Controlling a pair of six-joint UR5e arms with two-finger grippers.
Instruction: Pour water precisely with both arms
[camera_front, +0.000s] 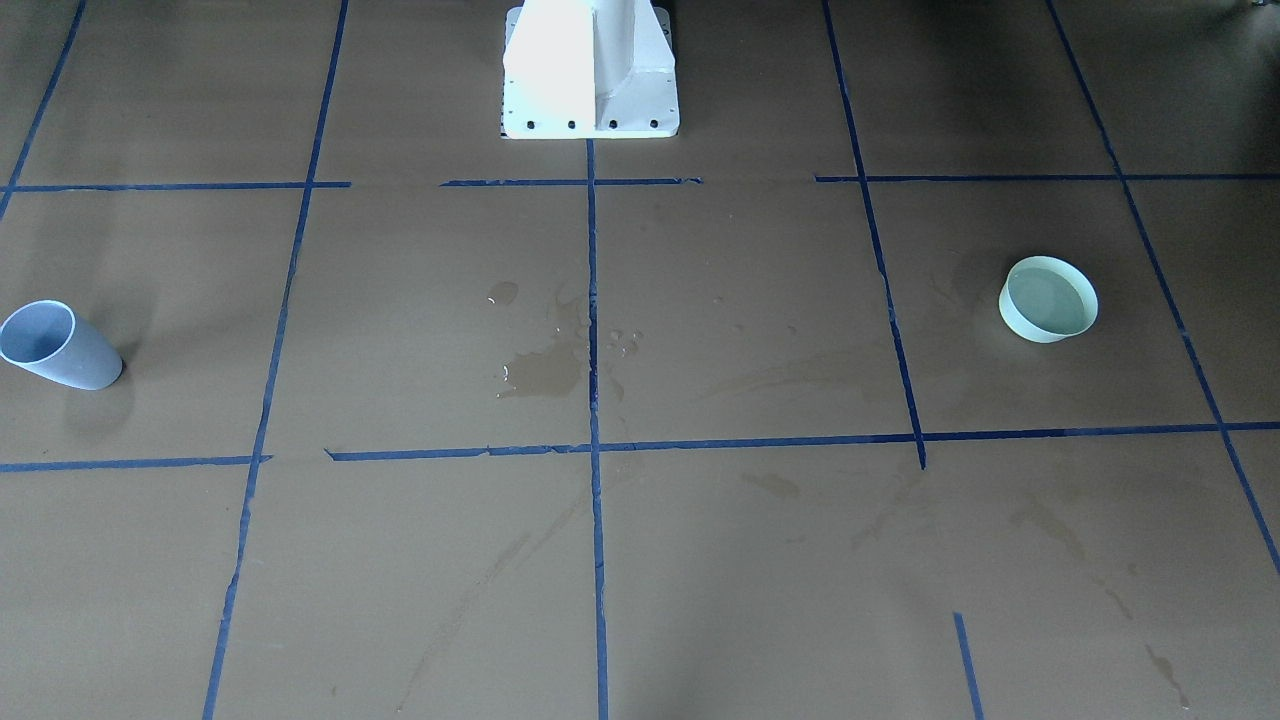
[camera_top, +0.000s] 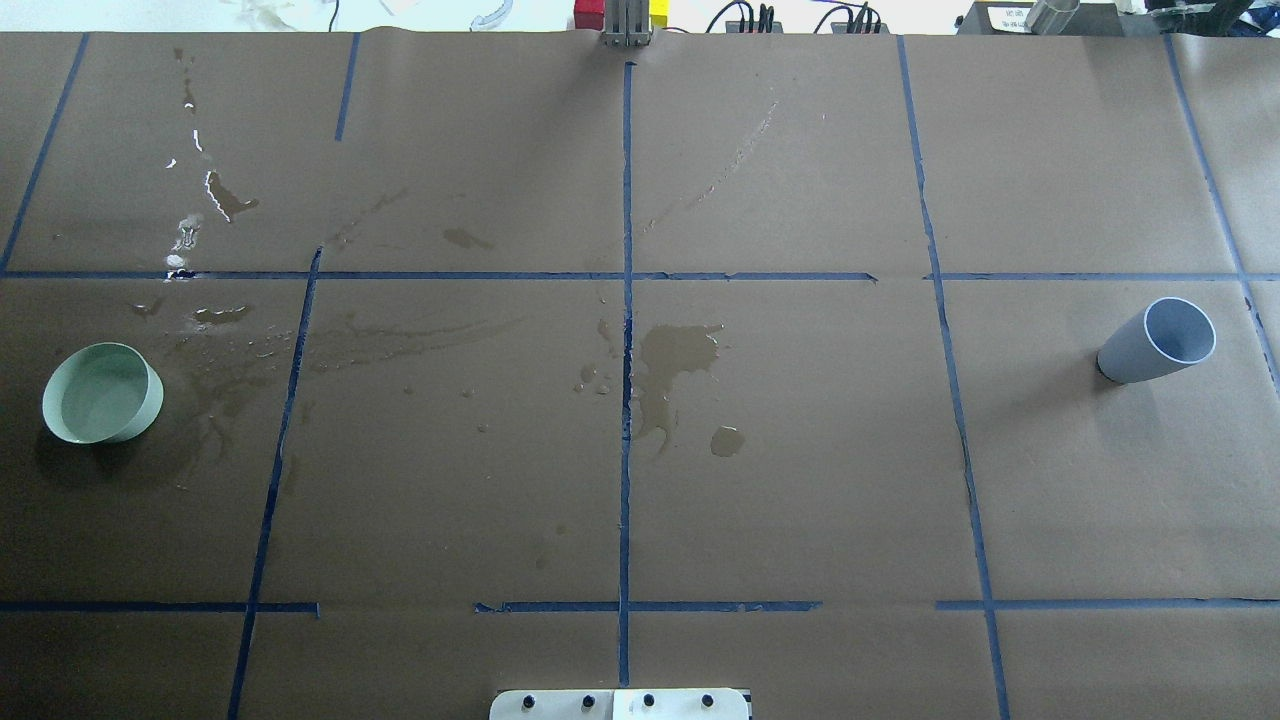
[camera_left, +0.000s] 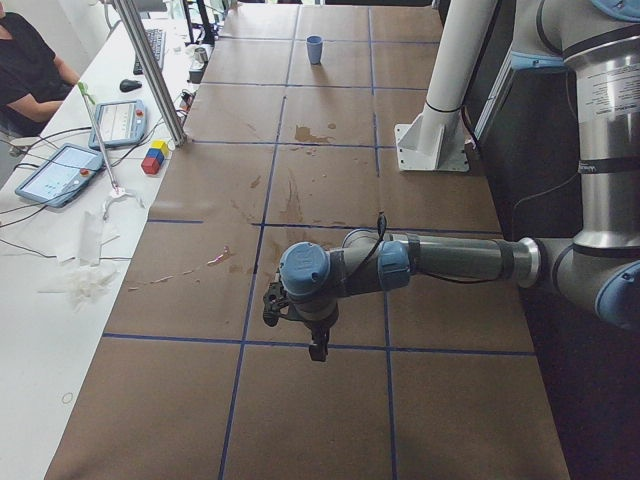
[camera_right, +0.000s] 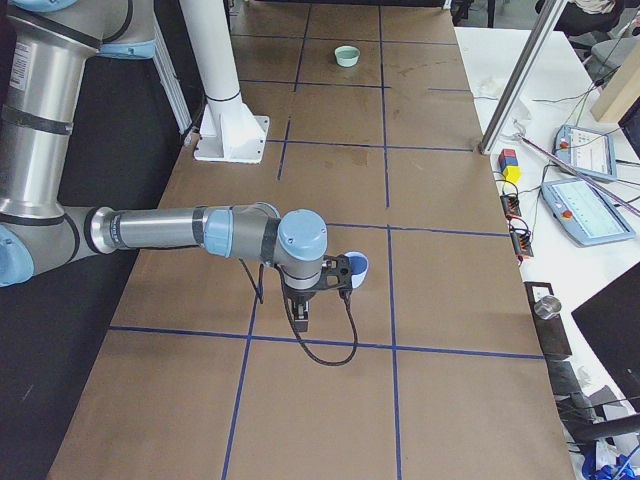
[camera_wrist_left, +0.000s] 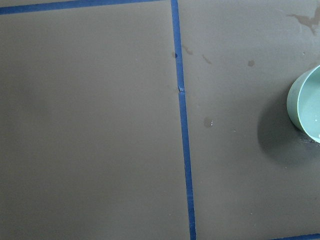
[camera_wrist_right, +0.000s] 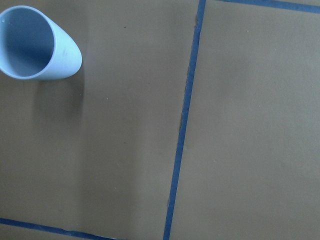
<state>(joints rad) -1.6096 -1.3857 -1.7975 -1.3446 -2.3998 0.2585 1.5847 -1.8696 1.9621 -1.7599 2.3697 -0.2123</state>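
One pale green bowl (camera_top: 150, 405), far left of the overhead frame, upright on the table, apparently holding the water (camera_front: 1045, 300); it sits at the right edge of the left wrist view, so off to one side of the left gripper (camera_left: 316, 345), the nearer tool. One wet puddle (camera_top: 675, 360), frame centre. One blue-grey cup (camera_top: 1125, 358), far right, standing mouth up, contents not discernible; upper left of the right wrist view, just beside the right gripper (camera_right: 303, 316). Both vessels stand ungripped; how far either gripper's fingers are spread cannot be told.
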